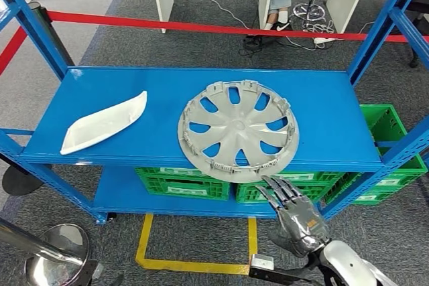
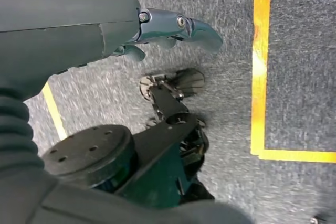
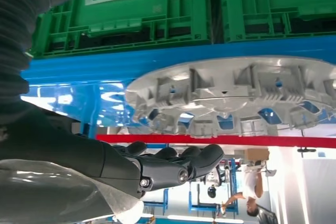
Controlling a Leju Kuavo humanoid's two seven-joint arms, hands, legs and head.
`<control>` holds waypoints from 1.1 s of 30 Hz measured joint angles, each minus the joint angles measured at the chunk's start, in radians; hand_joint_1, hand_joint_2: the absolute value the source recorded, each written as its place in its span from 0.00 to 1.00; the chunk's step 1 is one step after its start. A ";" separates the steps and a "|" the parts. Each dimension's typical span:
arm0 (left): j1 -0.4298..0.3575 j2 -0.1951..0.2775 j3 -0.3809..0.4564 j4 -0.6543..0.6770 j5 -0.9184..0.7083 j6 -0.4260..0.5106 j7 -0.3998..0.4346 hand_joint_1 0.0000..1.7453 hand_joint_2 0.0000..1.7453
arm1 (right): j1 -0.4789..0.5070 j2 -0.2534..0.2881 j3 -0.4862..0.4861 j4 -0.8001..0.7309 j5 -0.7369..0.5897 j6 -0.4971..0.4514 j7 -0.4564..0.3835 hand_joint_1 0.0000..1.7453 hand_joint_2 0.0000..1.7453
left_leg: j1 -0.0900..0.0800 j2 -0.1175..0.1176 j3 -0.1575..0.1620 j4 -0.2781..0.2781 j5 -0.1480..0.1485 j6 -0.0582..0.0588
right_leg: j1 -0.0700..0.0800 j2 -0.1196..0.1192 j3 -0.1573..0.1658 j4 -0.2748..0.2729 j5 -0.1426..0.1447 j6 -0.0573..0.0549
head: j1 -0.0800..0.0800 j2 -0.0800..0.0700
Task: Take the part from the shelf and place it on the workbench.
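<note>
A round silver wheel cover (image 1: 238,129) lies flat on the blue shelf (image 1: 324,112), ribbed inner side up, its near edge overhanging the shelf front; being round, it has no long axis. The right robot hand (image 1: 293,211) hovers just before that edge, fingers spread, empty. The left robot hand (image 2: 118,30) hangs over the floor, fingers extended, holding nothing

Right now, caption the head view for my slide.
Right hand reaches, fingers apart, toward the grey wheel cover on the blue shelf.
</note>
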 joint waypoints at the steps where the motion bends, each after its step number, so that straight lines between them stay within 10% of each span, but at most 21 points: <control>1: -0.003 0.002 -0.008 -0.001 -0.003 0.001 0.002 0.00 0.00 | -0.014 0.015 -0.004 0.012 0.001 0.015 -0.008 0.00 1.00 | 0.000 0.000 0.000 0.000 0.000 0.000 | 0.000 0.000 0.000 0.000 0.000 0.000 | 0.000 0.000; 33: -0.021 0.044 -0.074 -0.059 -0.054 0.025 0.054 0.00 0.00 | -0.291 0.168 0.013 0.321 -0.044 0.172 -0.039 0.00 1.00 | 0.000 0.000 -0.002 0.000 0.002 0.001 | 0.000 -0.001 0.000 0.000 0.002 0.002 | 0.000 0.000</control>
